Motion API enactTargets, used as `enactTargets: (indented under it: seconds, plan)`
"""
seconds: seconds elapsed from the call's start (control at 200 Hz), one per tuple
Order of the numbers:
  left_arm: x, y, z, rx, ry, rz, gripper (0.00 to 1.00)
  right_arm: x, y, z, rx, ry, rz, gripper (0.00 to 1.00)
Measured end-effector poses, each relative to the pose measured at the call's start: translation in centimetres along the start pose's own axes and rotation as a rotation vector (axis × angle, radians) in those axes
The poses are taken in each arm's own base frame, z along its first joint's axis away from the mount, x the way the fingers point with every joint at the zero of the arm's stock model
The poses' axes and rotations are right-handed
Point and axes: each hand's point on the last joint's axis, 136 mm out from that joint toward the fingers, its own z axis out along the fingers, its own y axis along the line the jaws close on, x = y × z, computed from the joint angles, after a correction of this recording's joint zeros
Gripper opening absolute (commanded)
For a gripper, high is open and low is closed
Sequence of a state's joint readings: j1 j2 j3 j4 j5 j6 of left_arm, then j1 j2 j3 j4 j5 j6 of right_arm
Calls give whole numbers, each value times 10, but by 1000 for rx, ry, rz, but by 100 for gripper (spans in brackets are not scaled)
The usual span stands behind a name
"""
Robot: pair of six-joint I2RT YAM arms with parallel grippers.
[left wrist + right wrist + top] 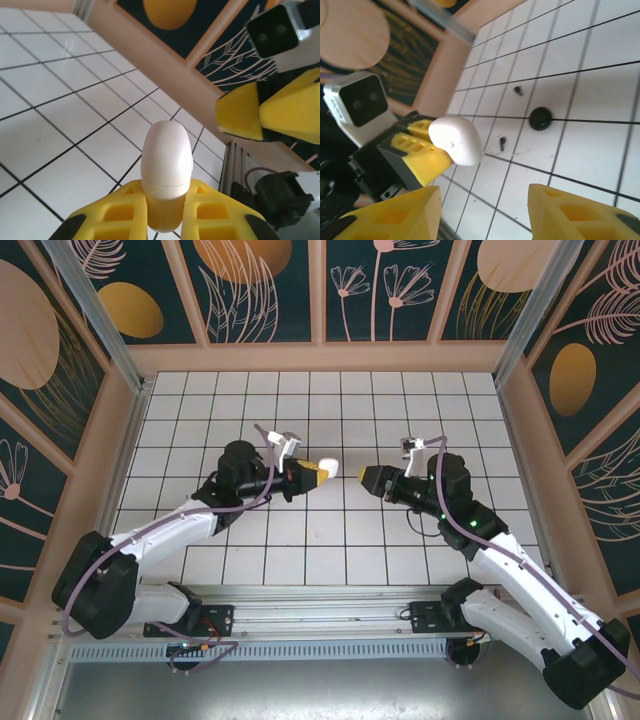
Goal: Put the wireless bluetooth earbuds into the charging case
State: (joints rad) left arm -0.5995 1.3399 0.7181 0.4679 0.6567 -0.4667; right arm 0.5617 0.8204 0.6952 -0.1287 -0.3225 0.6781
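the left gripper [312, 476] is clamping the closed white charging case [166, 155]. the right gripper [368, 478], at its 3 o'clock, is gaping apart, empty. two black earbuds [503, 143] are lying on the tiles [600, 150].

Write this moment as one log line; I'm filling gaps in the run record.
left gripper: shut on white case | right gripper: open, empty, facing case | black earbuds: two on tiles

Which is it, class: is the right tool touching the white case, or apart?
Apart. The top external view shows bare tile between the right tool and the white case clamped in the left tool.
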Motion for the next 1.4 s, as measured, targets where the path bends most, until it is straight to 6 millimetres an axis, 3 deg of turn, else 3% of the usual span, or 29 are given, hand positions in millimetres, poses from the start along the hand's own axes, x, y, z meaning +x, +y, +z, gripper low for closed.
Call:
enactTargets:
  seconds: [0.155,0.295,0.395,0.606,0.816,0.926,1.116,1.246,1.401]
  plan:
    - [13,33,20,-83,58,-98,0,0,-40,0,147,-35,74,48]
    - [22,66,44,-158,118,-169,0,21,-91,6,304,17,137,48]
    - [19,88,62,-217,145,-199,1,31,-116,6,384,51,173,47]
    - [2,144,106,-366,177,-216,5,19,-148,-5,474,22,205,47]
    - [-8,196,141,-479,208,-199,6,13,-167,-11,505,18,232,48]
    - [-7,223,143,-514,215,-221,6,15,-176,-10,523,35,245,47]
    - [7,276,122,-573,227,-299,10,19,-183,-2,521,65,258,40]
    - [-2,288,122,-563,213,-299,22,20,-188,8,508,79,274,40]
    - [2,289,124,-565,230,-286,37,25,-195,15,513,99,294,41]
